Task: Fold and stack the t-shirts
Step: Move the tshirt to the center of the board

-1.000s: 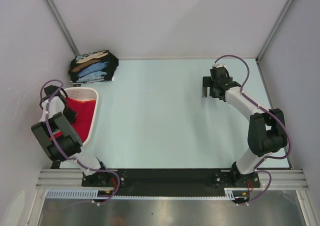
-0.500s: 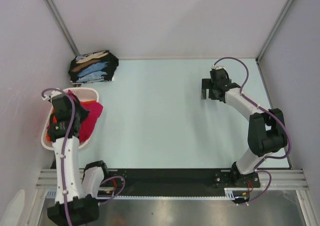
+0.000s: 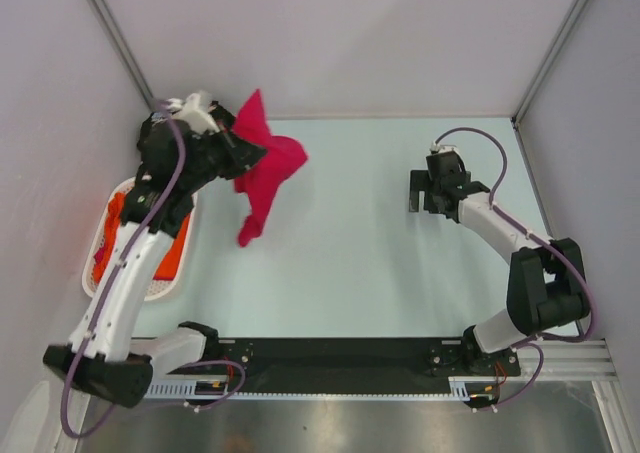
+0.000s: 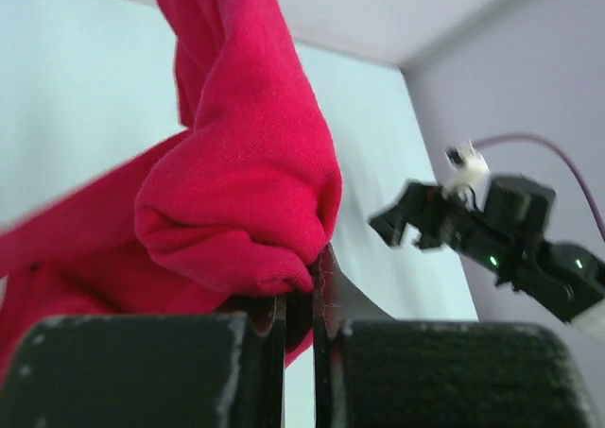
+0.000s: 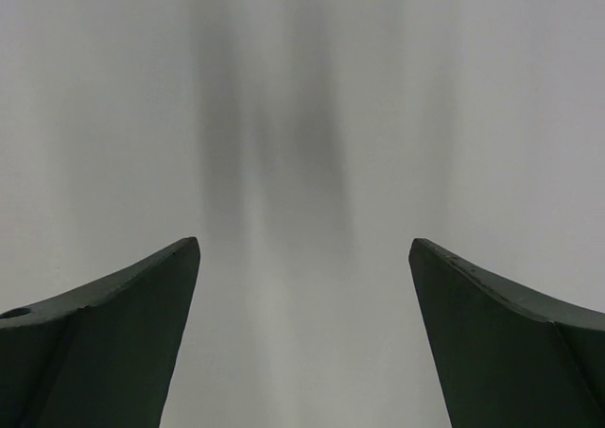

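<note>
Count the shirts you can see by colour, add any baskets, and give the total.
Red shirt: 1
Orange shirt: 1
Basket: 1
Total: 3, not counting the folded stack

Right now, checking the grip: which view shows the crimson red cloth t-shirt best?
Left wrist: the crimson red cloth t-shirt fills it, pinched in the left end effector. Top external shows it small, dangling; right wrist, nothing.
</note>
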Robot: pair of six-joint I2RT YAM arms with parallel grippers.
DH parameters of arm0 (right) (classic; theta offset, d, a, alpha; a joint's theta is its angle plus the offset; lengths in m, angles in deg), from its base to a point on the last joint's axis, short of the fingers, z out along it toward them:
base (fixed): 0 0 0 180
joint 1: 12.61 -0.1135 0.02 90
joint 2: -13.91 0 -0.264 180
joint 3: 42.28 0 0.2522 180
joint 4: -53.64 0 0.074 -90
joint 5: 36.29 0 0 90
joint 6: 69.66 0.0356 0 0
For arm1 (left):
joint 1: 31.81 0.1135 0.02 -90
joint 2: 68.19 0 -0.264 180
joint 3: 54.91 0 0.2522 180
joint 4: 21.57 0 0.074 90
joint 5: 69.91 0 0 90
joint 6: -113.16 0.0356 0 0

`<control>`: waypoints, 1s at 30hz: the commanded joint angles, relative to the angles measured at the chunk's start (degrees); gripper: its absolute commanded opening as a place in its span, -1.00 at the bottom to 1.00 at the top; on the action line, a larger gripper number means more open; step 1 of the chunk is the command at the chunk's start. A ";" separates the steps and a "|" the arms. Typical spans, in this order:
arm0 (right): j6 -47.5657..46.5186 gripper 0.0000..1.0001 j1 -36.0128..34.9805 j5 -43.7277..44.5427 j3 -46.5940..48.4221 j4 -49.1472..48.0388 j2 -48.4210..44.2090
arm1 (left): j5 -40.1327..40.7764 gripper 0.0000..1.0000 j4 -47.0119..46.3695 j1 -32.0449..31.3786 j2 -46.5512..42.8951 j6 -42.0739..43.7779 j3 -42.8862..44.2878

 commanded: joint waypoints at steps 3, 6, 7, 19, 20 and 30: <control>0.22 1.00 1.88 5.07 -2.15 0.35 -7.05 | -10.20 -1.00 -7.03 -13.72 19.06 -1.67 8.02; 1.01 0.99 4.87 5.43 -3.03 0.61 -8.99 | -17.14 -1.00 -5.72 -21.90 30.57 -0.26 20.13; 1.01 0.99 6.18 5.17 -3.30 0.70 -9.95 | -18.55 -1.00 -4.32 -23.92 33.76 0.70 29.04; 1.01 1.00 9.70 6.92 -6.29 -0.09 -11.37 | -13.05 -1.00 1.49 -26.25 42.43 0.37 41.03; 0.84 0.99 9.97 7.10 -6.29 -0.18 -10.93 | -10.94 -1.00 1.14 -24.74 38.41 -0.25 36.99; 0.92 0.99 10.76 7.27 -4.62 -1.15 -8.21 | 13.33 -0.99 12.81 -1.62 17.54 5.43 22.68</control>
